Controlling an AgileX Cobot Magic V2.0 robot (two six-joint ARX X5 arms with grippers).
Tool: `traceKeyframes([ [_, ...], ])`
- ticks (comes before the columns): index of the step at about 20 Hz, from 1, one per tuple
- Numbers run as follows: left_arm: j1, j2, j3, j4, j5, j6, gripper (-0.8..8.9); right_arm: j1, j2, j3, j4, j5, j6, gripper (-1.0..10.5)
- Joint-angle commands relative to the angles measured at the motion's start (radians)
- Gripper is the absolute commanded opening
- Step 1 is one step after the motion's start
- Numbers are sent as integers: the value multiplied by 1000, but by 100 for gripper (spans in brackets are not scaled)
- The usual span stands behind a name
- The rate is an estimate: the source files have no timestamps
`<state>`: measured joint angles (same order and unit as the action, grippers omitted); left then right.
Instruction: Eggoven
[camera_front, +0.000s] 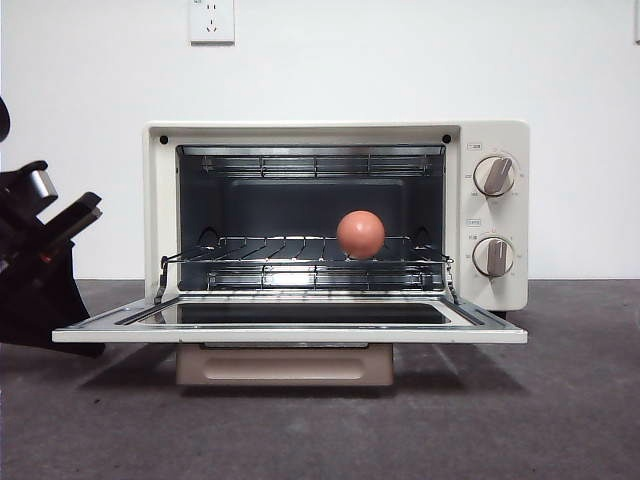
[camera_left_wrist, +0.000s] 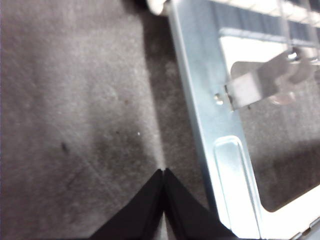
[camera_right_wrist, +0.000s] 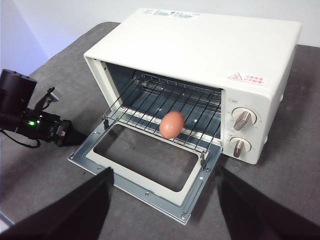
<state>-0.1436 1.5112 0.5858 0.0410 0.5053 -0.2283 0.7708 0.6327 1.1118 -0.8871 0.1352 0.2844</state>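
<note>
We see a small, smooth orange-brown egg (camera_front: 360, 234) sitting on the wire rack (camera_front: 300, 250) inside the cream, boxy toaster oven (camera_right_wrist: 210, 55), toward the knob side and near the rack's front edge. Egg looks whole, matte w/ a soft sheen, no cracks that we can make out. The oven's door (camera_front: 290, 322) is dropped fully open and lies flat, its glass pane framed in bare metal. Two round knobs (camera_front: 494, 175) w/ pale bar grips stand one above the other on the front panel; a red-and-white warning sticker (camera_right_wrist: 246, 78) sits on the top.

Our left gripper (camera_left_wrist: 163, 172) hangs low over the dark grey table (camera_left_wrist: 75, 100), just beside the open door's edge, jaws pressed together, holding nothing. Our right gripper (camera_right_wrist: 162, 200) is up high in front of the oven, jaws spread wide apart, empty, well clear of the egg.
</note>
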Motion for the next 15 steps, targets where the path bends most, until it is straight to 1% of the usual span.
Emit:
traceKeyframes([
  [1, -7, 47, 1, 26, 79, -5, 6, 9, 4, 14, 3, 5, -4, 324],
  [3, -7, 79, 1, 37, 157, -5, 6, 9, 5, 14, 2, 24, -4, 324],
  [6, -7, 96, 1, 36, 228, -1, 6, 9, 5, 14, 2, 25, -4, 324],
  [8, 9, 96, 2, 57, 304, -11, 6, 9, 5, 14, 2, 25, -4, 324],
  [11, 44, 96, 2, 115, 392, -61, 6, 9, 5, 14, 2, 25, -4, 324],
  [15, 91, 96, 2, 243, 469, -163, 6, 9, 5, 14, 2, 28, 2, 324],
])
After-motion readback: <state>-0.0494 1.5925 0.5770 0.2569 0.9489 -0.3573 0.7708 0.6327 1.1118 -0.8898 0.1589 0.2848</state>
